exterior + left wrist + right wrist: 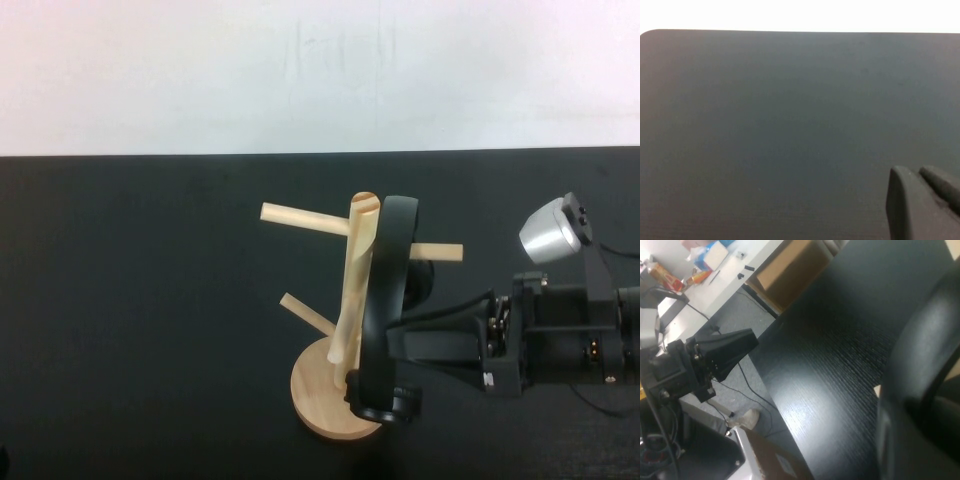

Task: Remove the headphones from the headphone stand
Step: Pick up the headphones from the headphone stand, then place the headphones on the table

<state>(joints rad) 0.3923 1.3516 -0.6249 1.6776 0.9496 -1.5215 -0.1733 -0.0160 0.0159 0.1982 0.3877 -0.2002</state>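
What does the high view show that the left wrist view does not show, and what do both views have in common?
Only the high view shows the wooden headphone stand, the black headphones hanging on it, and the right gripper reaching in from the right to the headband. Whether it already grips cannot be told. Only the left wrist view shows the left gripper, at the frame's lower corner over bare tabletop, far from the stand. Both views show the black table and the white wall behind it.

No legible text, label, brand, number or sign on anything here.
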